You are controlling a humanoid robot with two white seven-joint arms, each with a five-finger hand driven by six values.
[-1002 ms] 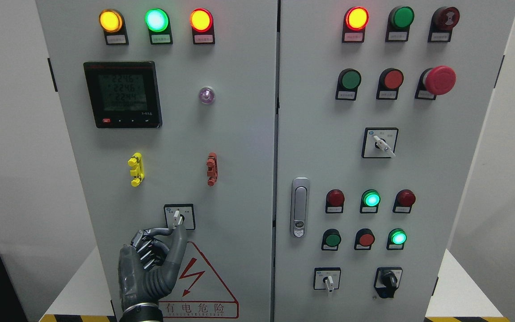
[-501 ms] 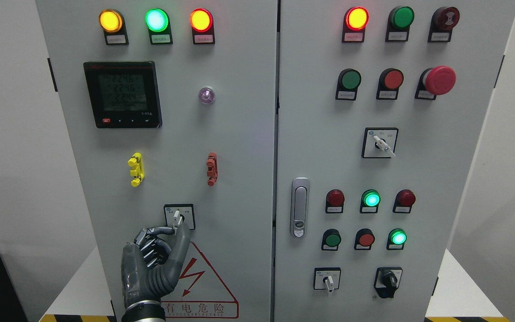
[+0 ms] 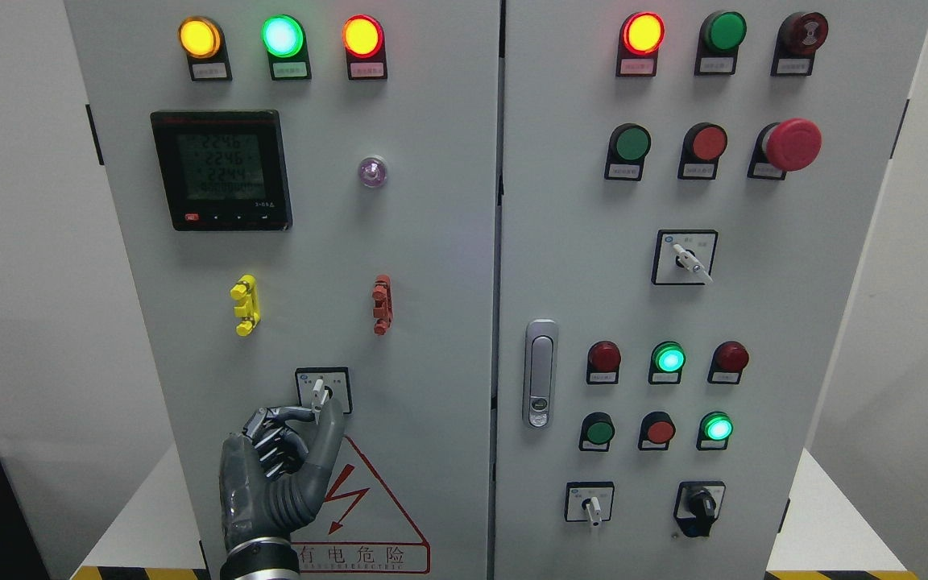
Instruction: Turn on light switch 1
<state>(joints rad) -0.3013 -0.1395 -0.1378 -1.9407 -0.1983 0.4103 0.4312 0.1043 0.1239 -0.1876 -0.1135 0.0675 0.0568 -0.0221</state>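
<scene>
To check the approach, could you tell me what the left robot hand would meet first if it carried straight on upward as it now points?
Most likely the rotary switch: the left robot hand sits just below it, fingertips at its white lever. Whether they already touch is unclear from this single view.

Left hand (image 3: 279,475): shifted slightly to the right and a little upward over the last second, its wrist ending further right along the bottom edge.
Thumb (image 3: 327,435): stayed up at the white lever of the selector switch, its position barely changed.
Index finger (image 3: 291,414): moved with the hand, its tip closing in beneath the lever's lower end.
Pinch gap: narrowed around the lever.
</scene>
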